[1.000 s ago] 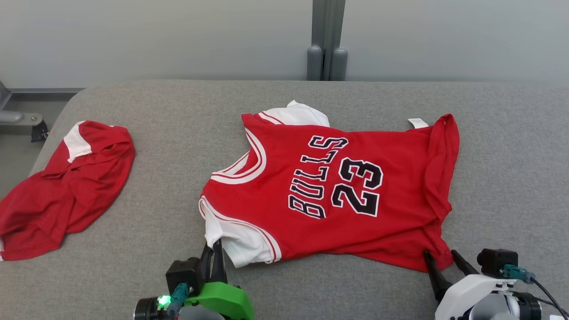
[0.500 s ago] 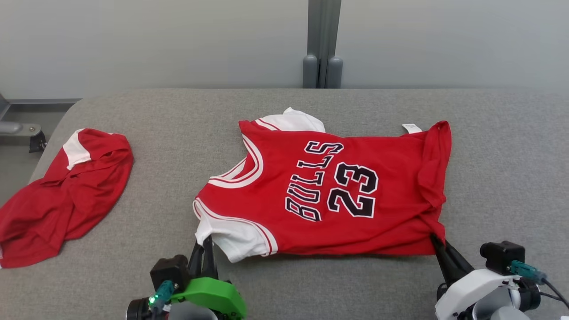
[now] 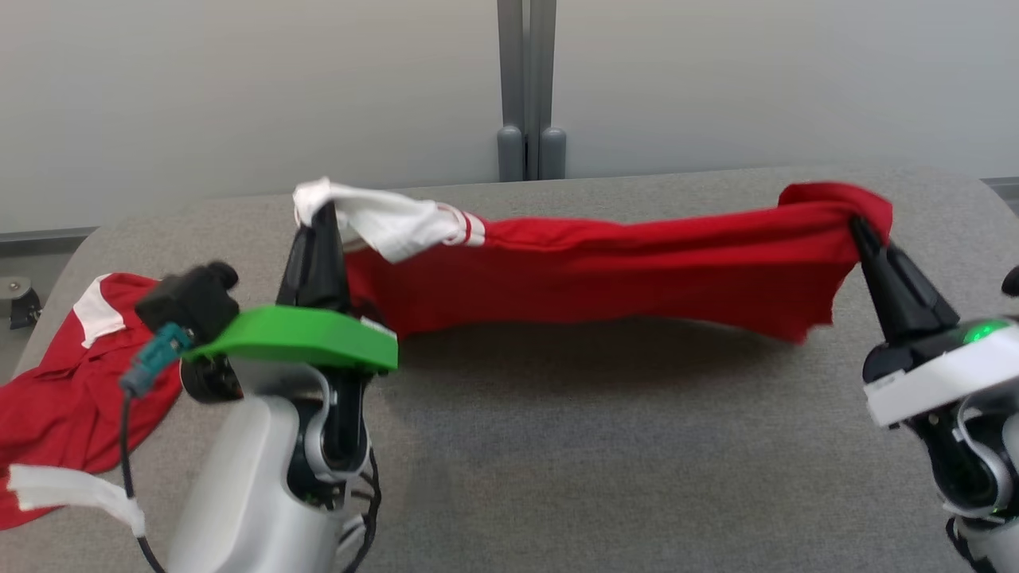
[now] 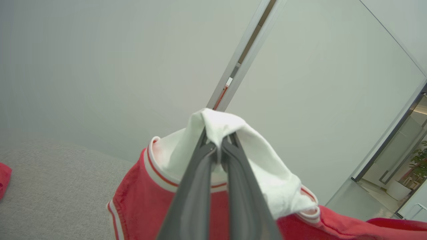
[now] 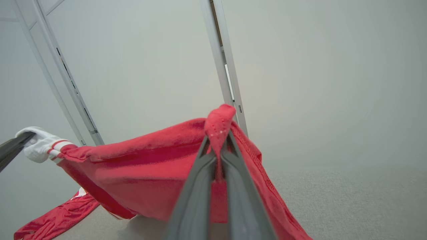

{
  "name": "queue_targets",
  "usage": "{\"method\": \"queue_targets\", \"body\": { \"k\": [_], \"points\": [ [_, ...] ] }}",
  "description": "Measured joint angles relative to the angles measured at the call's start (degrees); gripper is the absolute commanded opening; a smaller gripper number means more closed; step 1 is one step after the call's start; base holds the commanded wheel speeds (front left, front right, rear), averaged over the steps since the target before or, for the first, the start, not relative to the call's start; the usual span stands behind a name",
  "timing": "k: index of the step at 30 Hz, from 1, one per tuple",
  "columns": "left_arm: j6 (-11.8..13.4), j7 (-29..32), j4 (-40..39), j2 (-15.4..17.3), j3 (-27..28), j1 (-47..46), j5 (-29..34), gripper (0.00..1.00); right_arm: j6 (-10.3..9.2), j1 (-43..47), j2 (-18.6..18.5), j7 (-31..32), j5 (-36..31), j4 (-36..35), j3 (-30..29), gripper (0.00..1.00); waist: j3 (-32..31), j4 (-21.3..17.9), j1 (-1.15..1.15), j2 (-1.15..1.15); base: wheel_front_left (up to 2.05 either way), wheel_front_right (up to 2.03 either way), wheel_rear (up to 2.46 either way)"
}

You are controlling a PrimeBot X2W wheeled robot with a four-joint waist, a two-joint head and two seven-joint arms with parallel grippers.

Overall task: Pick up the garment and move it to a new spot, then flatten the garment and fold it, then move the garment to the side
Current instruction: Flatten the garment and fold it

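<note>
While left claw (image 3: pixel 322 211) and right claw (image 3: pixel 857 225) pinch it | garment (image 3: pixel 605 270) hangs between

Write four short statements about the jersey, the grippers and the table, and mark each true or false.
1. The left gripper is shut on the white sleeve of the jersey. True.
2. A second red garment lies at the table's left end. True.
3. The right gripper is open and holds nothing. False: it is shut on a red corner of the jersey.
4. The jersey lies flat on the table. False: it hangs stretched between the two grippers, above the table.
</note>
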Motion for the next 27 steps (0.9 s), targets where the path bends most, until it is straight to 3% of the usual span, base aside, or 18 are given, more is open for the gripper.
{"method": "queue_targets", "body": {
  "k": [6, 15, 21, 27],
  "points": [
    [0.89, 4.17, -7.79, -0.08, 2.09, -10.14, -5.54, 0.0, 0.0, -9.61, -0.22, 4.3, 1.42, -6.12, -2.78, 0.0, -1.05, -1.51, 0.0, 0.0, 0.0, 0.0, 0.0],
    [7.33, 5.27, -16.17, -0.16, 2.93, -18.62, -11.04, 0.0, 0.0, -16.36, 6.99, 17.55, 1.55, -12.81, -11.47, 0.0, -1.34, -3.14, 0.0, 0.0, 0.0, 0.0, 0.0],
    [10.54, 8.61, -10.0, 0.79, 2.4, -22.14, -9.61, 0.0, 0.0, -21.68, 8.14, 22.72, -1.89, -10.54, -12.16, 0.0, 1.79, -3.88, 0.0, 0.0, 0.0, 0.0, 0.0],
    [9.59, 9.36, 3.55, 1.26, 0.8, -34.81, -7.16, 0.0, 0.0, -35.67, 5.59, 19.78, -1.71, 3.66, -10.47, 0.0, 8.09, -4.73, 0.0, 0.0, 0.0, 0.0, 0.0]
  ]
}}
